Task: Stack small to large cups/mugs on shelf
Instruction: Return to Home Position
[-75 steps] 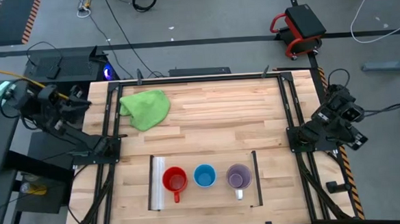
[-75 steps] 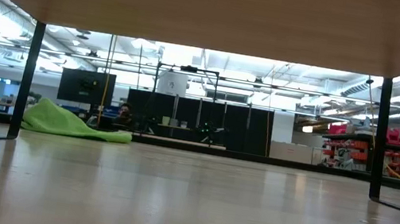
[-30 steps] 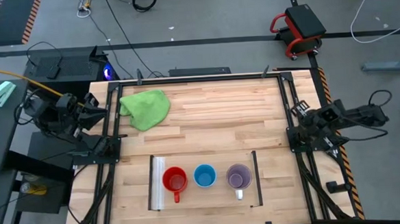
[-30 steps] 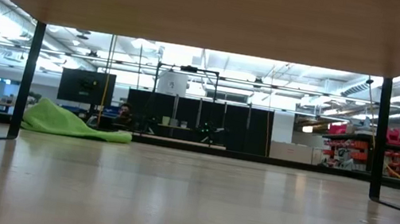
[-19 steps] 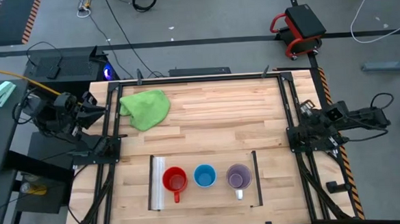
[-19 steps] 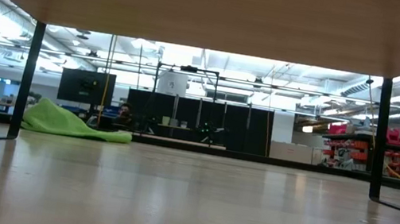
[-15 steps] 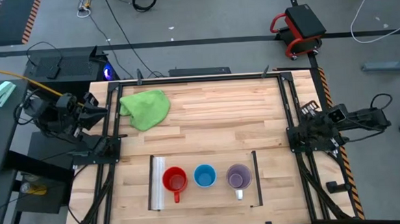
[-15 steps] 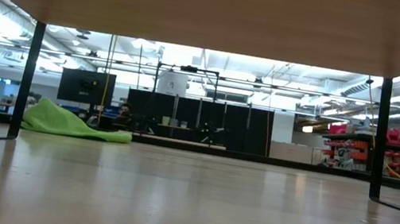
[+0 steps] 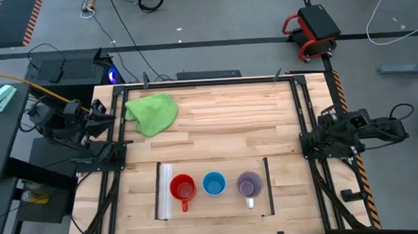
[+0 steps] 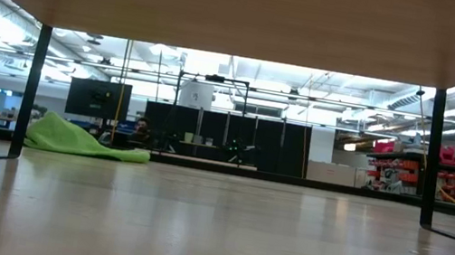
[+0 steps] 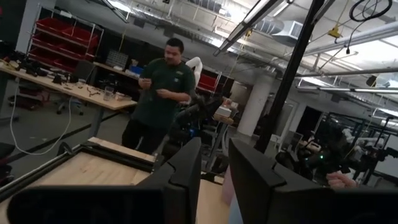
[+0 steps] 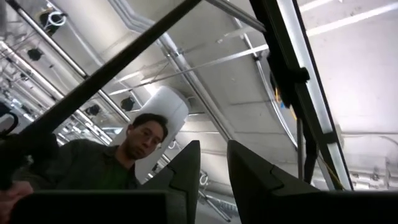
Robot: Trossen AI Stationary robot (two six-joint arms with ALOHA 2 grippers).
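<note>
In the high view, three cups stand upright in a row on the shelf (image 9: pixel 213 203) near the table's near edge. They are a red mug (image 9: pixel 182 188), a light-blue cup (image 9: pixel 213 183) and a purple mug (image 9: pixel 249 184). A silvery rail (image 9: pixel 165 191) bounds the shelf on the left and a thin dark rail (image 9: pixel 267 185) on the right. My left gripper (image 9: pixel 103 112) hovers at the table's left edge, far from the cups; its fingers (image 11: pixel 186 171) stand close together and hold nothing. My right gripper (image 9: pixel 323 127) hovers at the right edge, part open and empty. The low view shows no cup.
A crumpled green cloth (image 9: pixel 153 111) lies near the far left corner and also shows in the low view as the green cloth (image 10: pixel 84 140). Dark frame rails (image 9: pixel 300 119) run along both side edges. Bare wood lies between cloth and shelf. A person (image 11: pixel 158 93) stands beyond the table.
My right arm has sunk and shifted slightly inward while staying at the table's right rim. My left gripper has crept a little toward the table's left edge. The cups and the cloth have not moved.
</note>
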